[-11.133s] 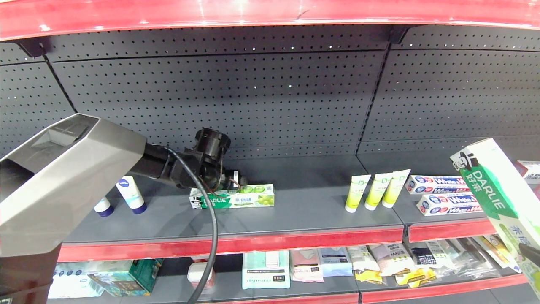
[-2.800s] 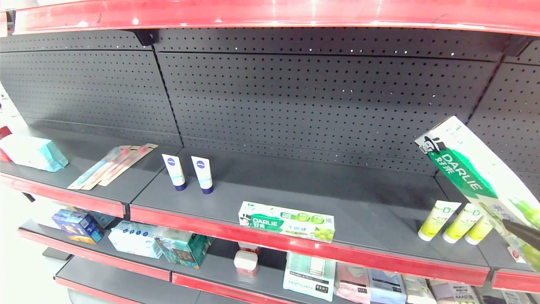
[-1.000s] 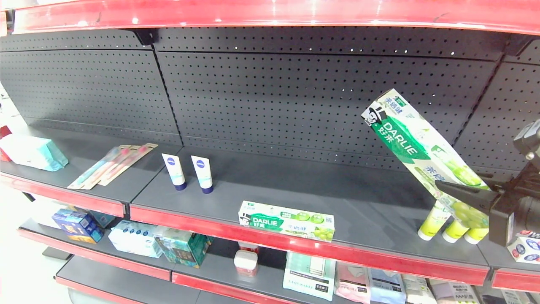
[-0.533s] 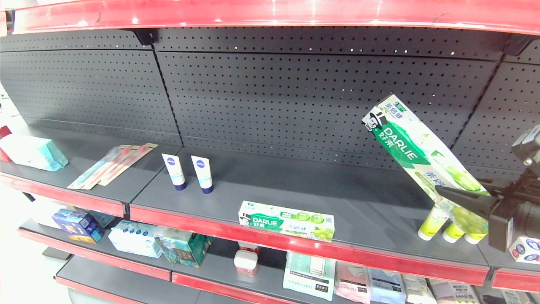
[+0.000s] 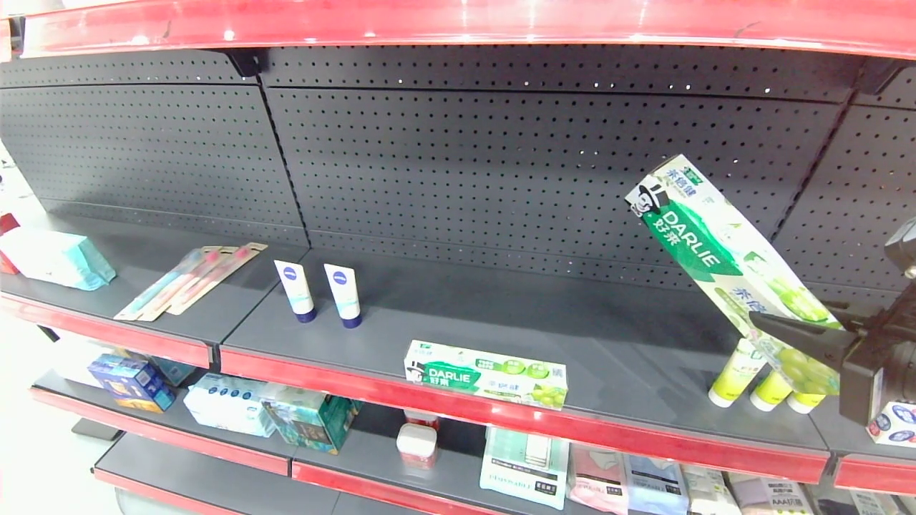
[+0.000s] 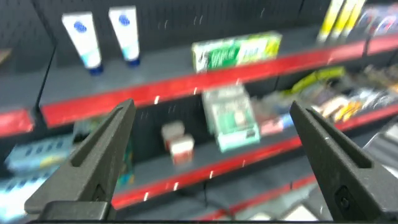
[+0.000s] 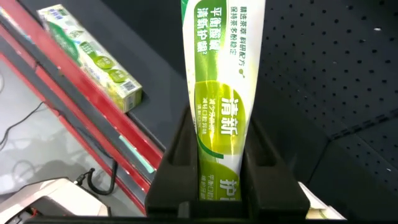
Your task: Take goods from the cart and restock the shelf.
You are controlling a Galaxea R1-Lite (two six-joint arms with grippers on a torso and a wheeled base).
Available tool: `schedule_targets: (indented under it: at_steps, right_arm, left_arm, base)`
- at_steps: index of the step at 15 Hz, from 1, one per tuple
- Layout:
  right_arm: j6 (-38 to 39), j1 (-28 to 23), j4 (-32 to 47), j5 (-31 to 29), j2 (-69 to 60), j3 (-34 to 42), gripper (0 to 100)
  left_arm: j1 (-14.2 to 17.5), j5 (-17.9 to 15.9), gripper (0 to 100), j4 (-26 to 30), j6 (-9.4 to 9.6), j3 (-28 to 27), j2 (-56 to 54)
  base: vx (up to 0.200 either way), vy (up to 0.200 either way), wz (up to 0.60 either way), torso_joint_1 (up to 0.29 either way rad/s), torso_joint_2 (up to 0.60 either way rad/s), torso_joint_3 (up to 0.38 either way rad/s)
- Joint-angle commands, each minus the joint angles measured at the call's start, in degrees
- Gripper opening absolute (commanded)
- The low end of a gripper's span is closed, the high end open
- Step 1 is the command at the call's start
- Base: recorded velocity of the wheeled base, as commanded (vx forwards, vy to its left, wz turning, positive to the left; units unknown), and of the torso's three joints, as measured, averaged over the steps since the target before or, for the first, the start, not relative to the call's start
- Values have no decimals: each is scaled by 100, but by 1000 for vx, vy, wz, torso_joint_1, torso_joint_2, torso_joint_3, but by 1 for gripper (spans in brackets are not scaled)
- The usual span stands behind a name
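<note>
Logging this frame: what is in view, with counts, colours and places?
Toothpaste box lying flat: one, green and white, front edge of the shelf.
Held toothpaste box: one, green and white, tilted above the shelf, right side.
White tubes: two, blue caps, standing cap-down, left of centre.
Yellow-green tubes: three, standing at the shelf's right.
Toothbrush packs: several, pinkish, left section.
Soft pack: one, pale blue, far left.
Lower-shelf goods: many, mixed colours.
Left gripper: dark, open, facing the shelves.
Right gripper: black, shut on the held toothpaste box.

Dark perforated back panels rise behind the grey shelf, its glossy red front strips catching bright glints
</note>
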Motion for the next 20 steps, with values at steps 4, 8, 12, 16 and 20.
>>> schedule_targets:
  at_steps: [4,8,12,16,20]
  right_arm:
    - [-42,9,5,26,44,54,0]
    - [-69,71,-4,34,229,-33,0]
    - [-78,106,-4,474,448,54,0]
    - [-86,-88,-259,1326,1169,-192,0]
    - [-306,-307,-821,2091,2259,-693,0]
  left_arm:
    - [21,92,100,153,-33,167,-18]
    - [21,92,100,144,-33,167,-18]
    - [21,92,100,144,-33,167,-18]
    - [21,92,100,144,-33,167,-18]
    - [21,92,100,144,-33,167,-18]
  base:
    - [0,0,0,0,0,0]
    - [0,0,0,0,0,0]
    - [0,0,0,0,0,0]
    - [0,0,0,0,0,0]
    - [0,0,0,0,0,0]
